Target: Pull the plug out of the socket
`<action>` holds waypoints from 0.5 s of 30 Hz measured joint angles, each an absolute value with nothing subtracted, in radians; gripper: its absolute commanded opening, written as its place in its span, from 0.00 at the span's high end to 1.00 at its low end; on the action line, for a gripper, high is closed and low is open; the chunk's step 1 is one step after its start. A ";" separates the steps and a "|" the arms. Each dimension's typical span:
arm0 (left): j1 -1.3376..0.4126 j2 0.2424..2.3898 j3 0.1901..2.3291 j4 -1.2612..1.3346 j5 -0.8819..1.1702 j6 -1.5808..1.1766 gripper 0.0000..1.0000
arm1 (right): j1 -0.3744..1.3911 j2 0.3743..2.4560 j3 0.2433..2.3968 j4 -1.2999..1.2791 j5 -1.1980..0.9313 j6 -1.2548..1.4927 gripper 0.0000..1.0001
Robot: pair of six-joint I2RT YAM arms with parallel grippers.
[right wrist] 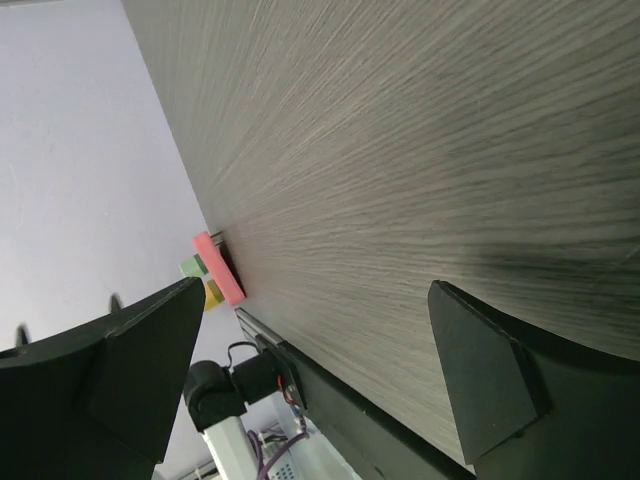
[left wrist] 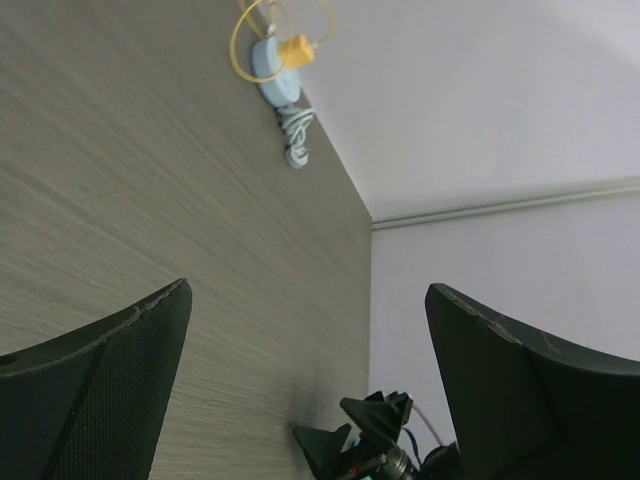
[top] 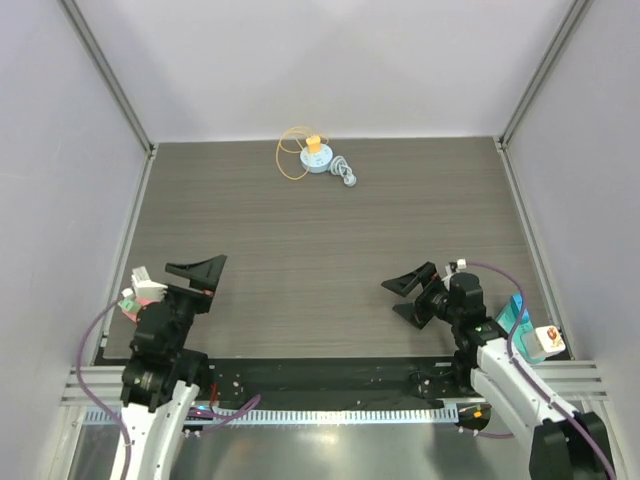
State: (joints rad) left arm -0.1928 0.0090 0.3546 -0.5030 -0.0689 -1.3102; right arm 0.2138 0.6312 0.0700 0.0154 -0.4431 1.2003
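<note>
Grey wood-grain table [top: 330,240] fills the overhead view. At its far edge, top centre of the frame, sits the light blue round socket [top: 319,164] with the yellow plug [top: 313,146] seated in it. A thin yellow cable loop [top: 287,160] curls out on the left of the socket, and a short grey coiled cord [top: 346,173] lies just to its right. Any print on the plug or socket is too small for me to read.

My left claw [top: 198,281] is at the lower left, its fingers spread wide around nothing, well apart from the socket. Its wrist view shows the socket [left wrist: 272,72] and plug [left wrist: 296,51] near the top edge.

My right claw [top: 406,297] is at the lower right, also spread and empty. Between its fingers [right wrist: 110,370], a flat pink block [right wrist: 217,267] shows at the table's edge.
</note>
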 measured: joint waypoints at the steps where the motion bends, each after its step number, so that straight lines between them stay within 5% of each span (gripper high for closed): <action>1: -0.194 0.009 0.392 -0.521 -0.067 -1.266 0.00 | 0.214 0.667 0.085 0.023 -0.440 1.200 0.00; 15: -0.217 0.157 0.674 -0.694 -0.021 -0.984 0.00 | 0.387 1.122 0.433 0.274 -0.339 1.025 0.00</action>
State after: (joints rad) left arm -0.2169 0.1566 0.6739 -0.6945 -0.0208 -0.9844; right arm 0.3870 1.1221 0.4328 0.2741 -0.3389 1.0252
